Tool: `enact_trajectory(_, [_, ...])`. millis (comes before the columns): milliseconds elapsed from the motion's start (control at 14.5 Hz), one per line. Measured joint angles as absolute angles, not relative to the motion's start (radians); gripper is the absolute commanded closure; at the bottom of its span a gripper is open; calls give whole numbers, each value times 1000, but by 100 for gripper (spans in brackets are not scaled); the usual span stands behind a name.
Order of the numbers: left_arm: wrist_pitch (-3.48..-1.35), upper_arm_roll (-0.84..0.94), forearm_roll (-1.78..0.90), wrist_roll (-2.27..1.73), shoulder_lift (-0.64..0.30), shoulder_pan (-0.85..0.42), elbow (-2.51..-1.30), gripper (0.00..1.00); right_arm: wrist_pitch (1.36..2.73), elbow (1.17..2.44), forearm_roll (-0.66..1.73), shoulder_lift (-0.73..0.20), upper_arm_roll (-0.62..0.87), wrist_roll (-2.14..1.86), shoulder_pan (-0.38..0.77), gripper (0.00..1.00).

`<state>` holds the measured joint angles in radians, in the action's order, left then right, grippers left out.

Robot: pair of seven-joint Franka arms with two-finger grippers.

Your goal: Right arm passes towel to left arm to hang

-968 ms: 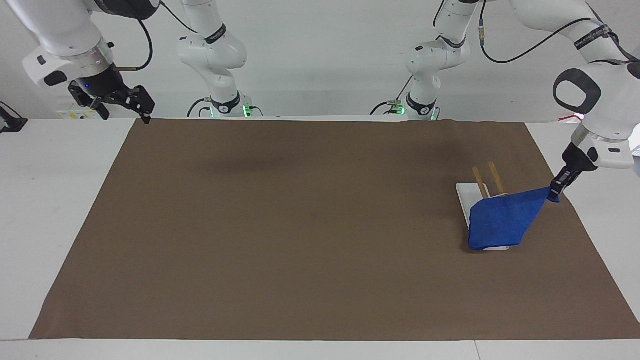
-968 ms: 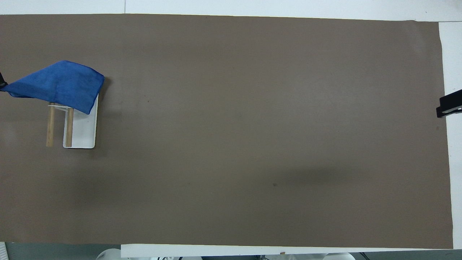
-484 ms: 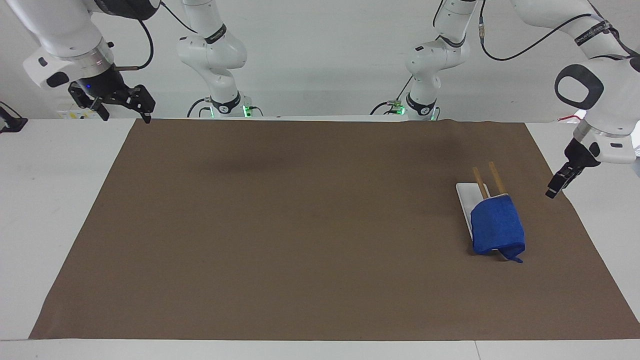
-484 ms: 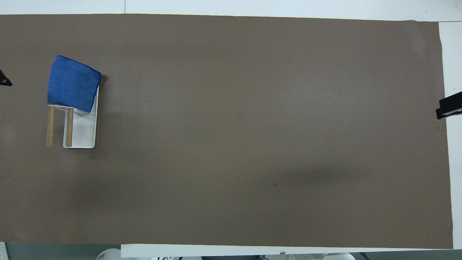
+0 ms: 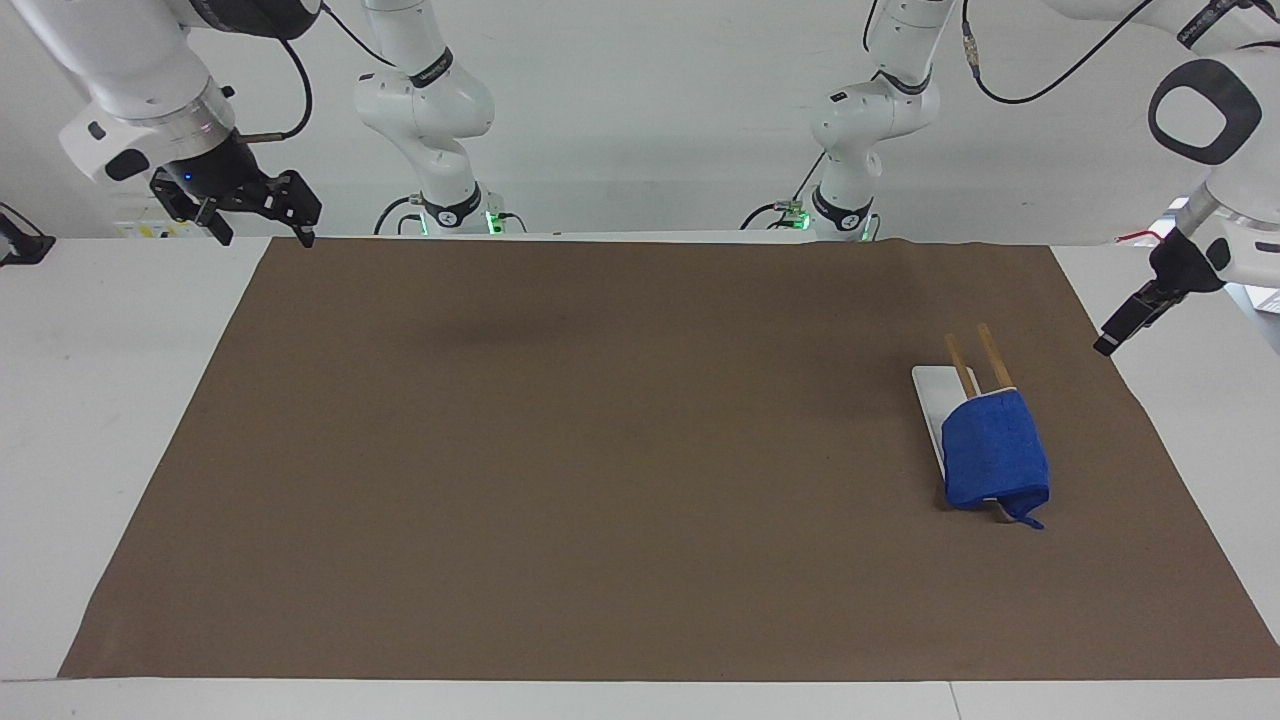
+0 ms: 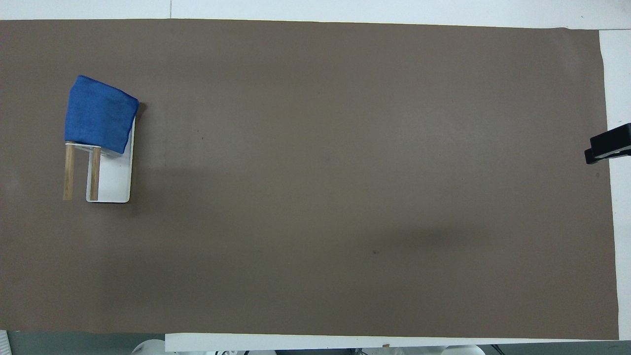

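The blue towel (image 5: 995,450) hangs folded over the two wooden bars (image 5: 985,352) of a small rack with a white base (image 5: 928,388), toward the left arm's end of the mat. A small loop dangles at its lower corner. In the overhead view the towel (image 6: 98,114) covers the bars' (image 6: 69,172) ends that lie farther from the robots. My left gripper (image 5: 1108,342) is empty and open, raised over the mat's edge beside the rack, apart from the towel. My right gripper (image 5: 260,236) is open and empty, and waits over the mat's edge at the right arm's end; its tip shows in the overhead view (image 6: 606,148).
A brown mat (image 5: 600,450) covers most of the white table (image 5: 100,400). The two arm bases (image 5: 450,215) stand along the table edge nearest the robots.
The left gripper let go of the towel's corner, and the towel dropped to hang on the bars. The left gripper then rose and drew away toward the table's end. The right gripper shifted slightly.
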<state>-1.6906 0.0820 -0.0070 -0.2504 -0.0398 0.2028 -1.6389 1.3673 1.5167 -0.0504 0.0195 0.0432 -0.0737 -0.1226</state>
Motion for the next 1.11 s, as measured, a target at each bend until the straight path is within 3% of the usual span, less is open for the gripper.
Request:
enact_trajectory(415, [-1557,91,36,-95,-25,93,-1589,1,1334,1527,-50,28,35,-75,-143,0])
enact_trajectory(761, [-1450,91,54,6,-29,82,-1487,1,1340,1557,-50,42,35,-99,-146,0])
enact_trajectory(1106, [-1417,94,0,13,-55,82,-1457,1,1378,1603,-50,61,34,-100,-147,0])
